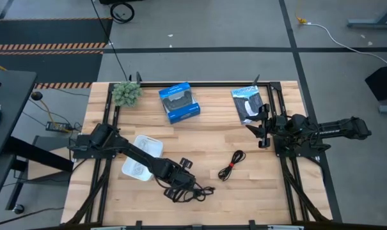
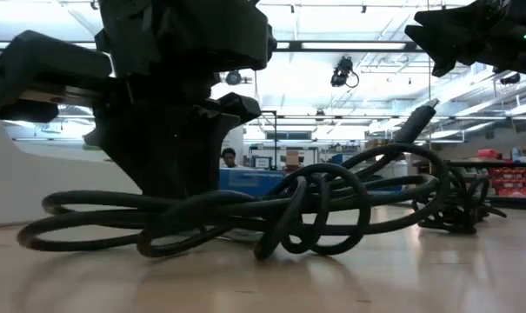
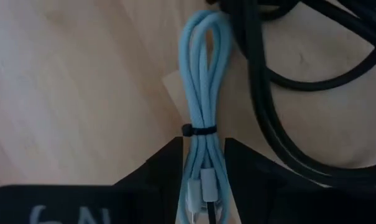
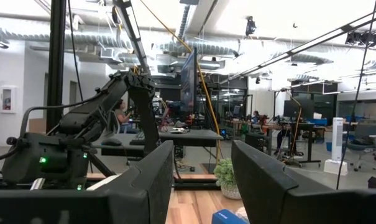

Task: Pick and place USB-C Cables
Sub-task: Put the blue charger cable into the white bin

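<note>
Your left claw (image 1: 179, 182) is down near the front edge of the worktop (image 1: 206, 137), its fingers narrowed around the light blue cable (image 3: 203, 118), which the left wrist view shows running straight between them, bound by a small tie. Whether the pads are already pressing it, you cannot tell for sure; it looks merely straddled rather than gripped.

Watch the neighbour: a loose black cable (image 1: 199, 190) lies tangled right beside the light blue one, touching or crossing it at the far end. Before you lift, make sure only the light blue bundle sits between the fingers. Raise slowly and straight up, so the black loops slide off rather than come along. If they snag, set down and regrip nearer the tie.

The black cable with the red tie (image 1: 231, 165) lies apart, toward the middle of the front half.

Your right claw (image 1: 262, 128) waits raised by the right edge, fingers spread, holding nothing.
</note>
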You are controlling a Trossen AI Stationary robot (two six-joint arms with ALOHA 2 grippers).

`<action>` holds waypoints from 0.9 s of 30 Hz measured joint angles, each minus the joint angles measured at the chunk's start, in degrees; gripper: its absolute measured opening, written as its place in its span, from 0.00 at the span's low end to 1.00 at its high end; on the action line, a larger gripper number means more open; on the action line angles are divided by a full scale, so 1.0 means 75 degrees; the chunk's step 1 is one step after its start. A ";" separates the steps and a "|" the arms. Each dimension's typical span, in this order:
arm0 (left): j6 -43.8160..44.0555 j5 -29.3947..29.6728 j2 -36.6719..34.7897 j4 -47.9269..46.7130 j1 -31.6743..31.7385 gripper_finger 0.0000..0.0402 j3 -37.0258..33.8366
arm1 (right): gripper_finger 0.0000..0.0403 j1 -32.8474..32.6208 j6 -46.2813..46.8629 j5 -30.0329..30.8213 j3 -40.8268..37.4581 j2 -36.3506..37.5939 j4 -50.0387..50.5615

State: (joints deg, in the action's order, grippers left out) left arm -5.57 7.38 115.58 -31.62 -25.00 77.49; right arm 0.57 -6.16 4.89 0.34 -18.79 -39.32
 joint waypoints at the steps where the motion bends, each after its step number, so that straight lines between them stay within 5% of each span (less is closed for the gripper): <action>1: -0.0007 0.0003 0.0002 0.0001 0.0004 0.31 0.0000 | 0.42 0.0000 -0.0001 0.0000 0.0002 0.0000 0.0000; 13: 0.0317 0.0059 0.0002 -0.0133 0.0004 0.22 0.0000 | 0.42 0.0000 0.0000 0.0000 0.0000 0.0000 0.0001; 27: 0.2400 0.0327 -0.0019 -0.0259 0.0004 0.02 0.0020 | 0.42 -0.0001 0.0001 0.0000 0.0001 0.0000 0.0001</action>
State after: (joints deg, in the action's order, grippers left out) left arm 12.43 9.83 115.44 -33.56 -24.97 77.65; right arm 0.56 -6.15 4.89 0.35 -18.79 -39.31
